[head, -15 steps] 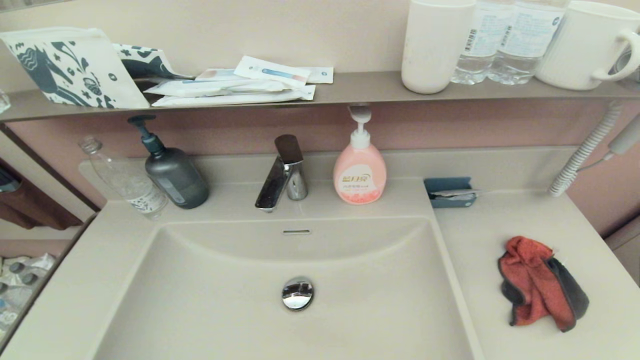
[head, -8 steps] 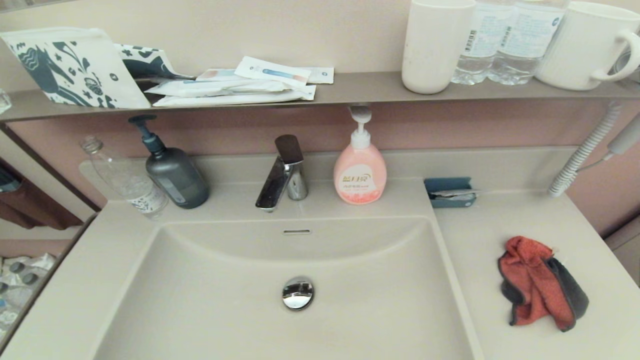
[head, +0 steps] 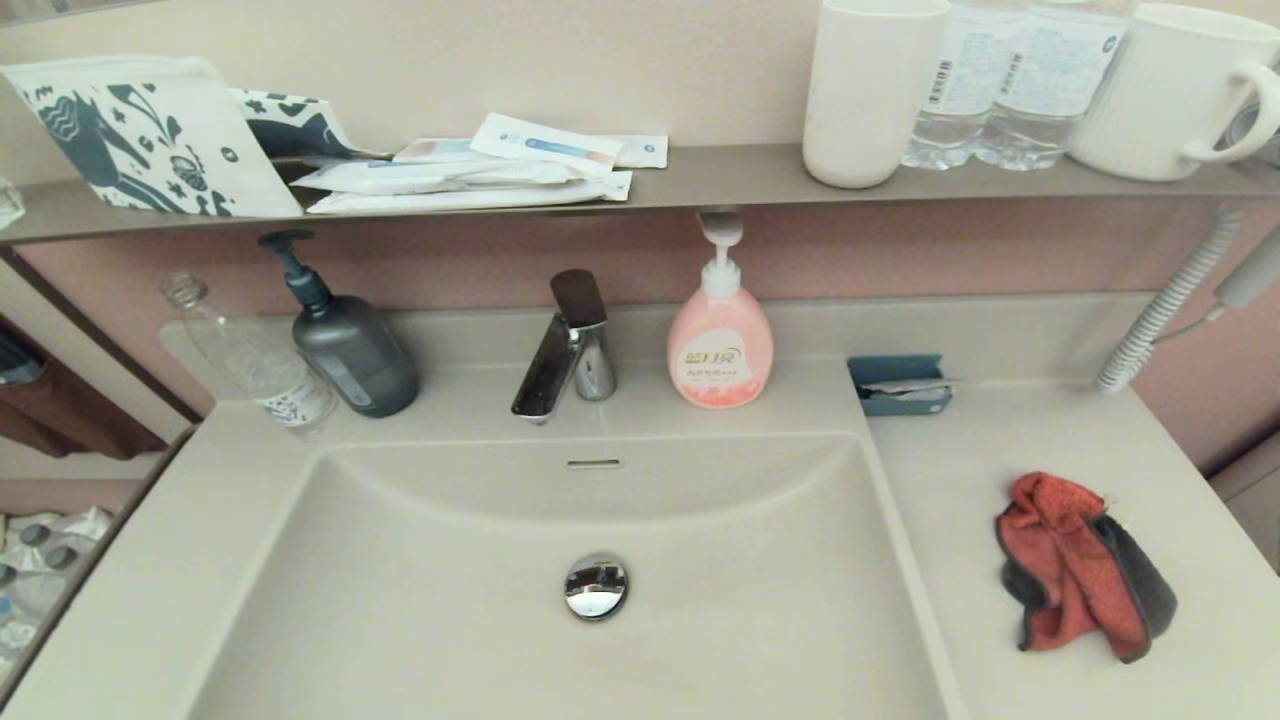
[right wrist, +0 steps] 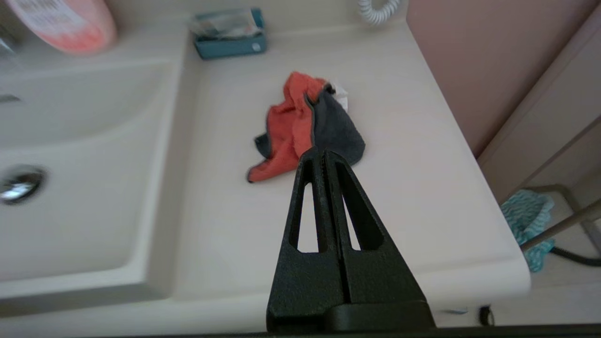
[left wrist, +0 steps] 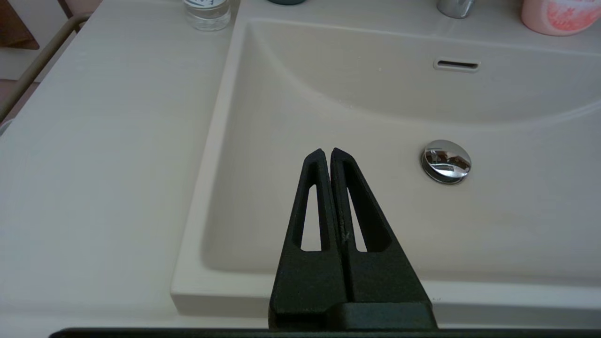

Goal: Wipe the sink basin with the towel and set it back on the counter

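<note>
The red-orange towel point(head: 1075, 565) with its dark grey reverse lies crumpled on the beige counter point(head: 1010, 450) to the right of the sink basin point(head: 440, 600). The basin has a chrome drain plug point(head: 595, 586) and an overflow slot point(head: 592, 463). My right gripper point(right wrist: 322, 151) is shut and empty, held above the counter's front edge, short of the towel point(right wrist: 305, 124). My left gripper point(left wrist: 326, 152) is shut and empty, parked above the basin's front left part, left of the drain plug point(left wrist: 446, 161). Neither arm shows in the head view.
Behind the basin stand a faucet point(head: 565, 350), a pink soap bottle point(head: 719, 345), a dark pump bottle point(head: 345, 340) and a clear bottle point(head: 250, 360). A blue holder point(head: 899, 384) sits at the counter's back. The shelf point(head: 700, 175) above carries cups, bottles and a patterned pouch.
</note>
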`<state>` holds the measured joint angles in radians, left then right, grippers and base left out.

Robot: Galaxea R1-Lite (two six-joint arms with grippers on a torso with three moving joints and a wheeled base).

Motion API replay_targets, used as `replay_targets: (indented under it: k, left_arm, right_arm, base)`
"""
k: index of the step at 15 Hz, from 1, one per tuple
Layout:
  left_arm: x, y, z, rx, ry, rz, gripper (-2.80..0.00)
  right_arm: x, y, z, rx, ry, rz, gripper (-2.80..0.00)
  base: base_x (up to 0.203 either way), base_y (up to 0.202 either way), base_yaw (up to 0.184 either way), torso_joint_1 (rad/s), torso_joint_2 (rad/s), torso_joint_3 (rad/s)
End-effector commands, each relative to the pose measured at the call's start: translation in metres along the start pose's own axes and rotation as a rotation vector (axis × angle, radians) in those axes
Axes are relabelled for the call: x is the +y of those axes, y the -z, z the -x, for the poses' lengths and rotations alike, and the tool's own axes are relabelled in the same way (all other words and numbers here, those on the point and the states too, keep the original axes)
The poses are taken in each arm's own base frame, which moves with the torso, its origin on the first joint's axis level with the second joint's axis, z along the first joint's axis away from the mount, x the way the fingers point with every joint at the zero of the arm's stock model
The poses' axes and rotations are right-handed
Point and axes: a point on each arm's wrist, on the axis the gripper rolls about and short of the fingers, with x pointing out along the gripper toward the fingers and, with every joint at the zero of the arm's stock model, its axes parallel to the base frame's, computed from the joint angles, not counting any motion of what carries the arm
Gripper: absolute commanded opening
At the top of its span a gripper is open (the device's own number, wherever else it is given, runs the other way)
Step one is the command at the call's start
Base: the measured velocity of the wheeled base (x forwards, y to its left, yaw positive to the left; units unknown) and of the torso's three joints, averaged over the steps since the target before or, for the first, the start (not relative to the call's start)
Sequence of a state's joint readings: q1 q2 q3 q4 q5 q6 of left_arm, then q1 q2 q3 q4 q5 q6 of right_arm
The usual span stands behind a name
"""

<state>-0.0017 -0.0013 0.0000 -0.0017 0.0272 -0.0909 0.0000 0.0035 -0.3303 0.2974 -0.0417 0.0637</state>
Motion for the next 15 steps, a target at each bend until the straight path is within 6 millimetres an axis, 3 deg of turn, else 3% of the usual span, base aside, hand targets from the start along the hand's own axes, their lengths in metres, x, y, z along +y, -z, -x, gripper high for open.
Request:
replay_targets:
  k: [1,5,9,15]
  left_arm:
    - [0.000,0.000,0.000,0.001,-0.001,0.001,-2.80]
    - [0.000,0.000,0.000,0.001,-0.001,0.001,-2.80]
    - [0.000,0.000,0.000,0.001,-0.001,0.001,-2.80]
    - [0.000,0.000,0.000,0.001,-0.001,0.001,-2.80]
  right_arm:
    - [-0.001,0.019,-0.015,-0.027,-0.002,0.017,-2.80]
    - [-0.001,0.047,-0.032,-0.067,-0.013,0.086,-2.80]
    - [-0.001,0.057,-0.032,0.027,-0.043,0.090,-2.80]
    - [-0.001,0.057,-0.032,0.030,-0.041,0.087,-2.80]
  base:
    - [0.000,0.000,0.000,0.000,0.00,0.000]
    - [0.000,0.000,0.000,0.000,0.00,0.000]
    - [0.000,0.000,0.000,0.000,0.00,0.000]
    - [0.000,0.000,0.000,0.000,0.00,0.000]
